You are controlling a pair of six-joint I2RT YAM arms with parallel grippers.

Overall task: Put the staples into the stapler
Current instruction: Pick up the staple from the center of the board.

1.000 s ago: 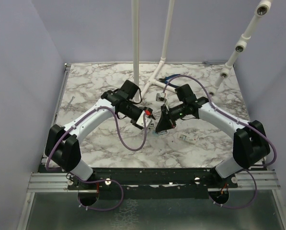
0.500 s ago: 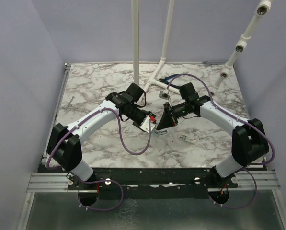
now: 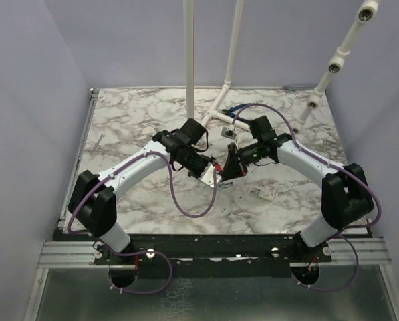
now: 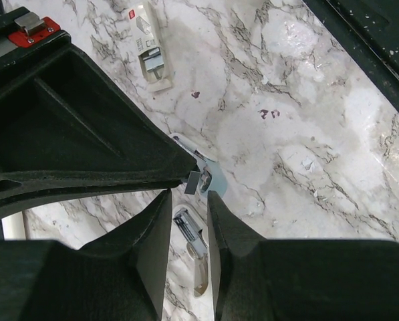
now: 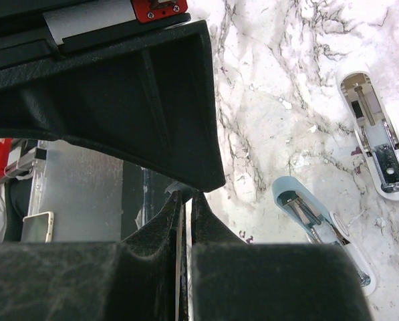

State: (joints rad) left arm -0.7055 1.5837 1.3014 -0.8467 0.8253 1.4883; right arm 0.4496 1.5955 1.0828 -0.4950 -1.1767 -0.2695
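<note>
The pale blue-green stapler [image 5: 311, 215] lies open on the marble table, its silvery inner track facing up. In the left wrist view its blue end [image 4: 217, 178] shows past my fingertips and a white stapler's metal part [image 4: 191, 235] lies in the gap below them. My left gripper [image 4: 189, 197] is open and empty, hovering over it. My right gripper [image 5: 186, 197] is shut on a thin silvery strip of staples [image 5: 180, 227], whose end [image 4: 192, 182] sits just above the stapler's blue end. In the top view both grippers [image 3: 214, 176] [image 3: 225, 171] meet at mid-table and the stapler shows just in front of them.
A white opened stapler-like piece [image 5: 379, 144] lies beyond the blue one; it also shows in the left wrist view [image 4: 149, 50] and the top view [image 3: 262, 192]. White pipes [image 3: 219, 110] stand at the back. A small metal object [image 3: 229, 132] lies behind my left arm.
My left gripper has moved right and nearer, closing on the right gripper over the stapler. My right gripper has shifted slightly back with the staples still in it.
</note>
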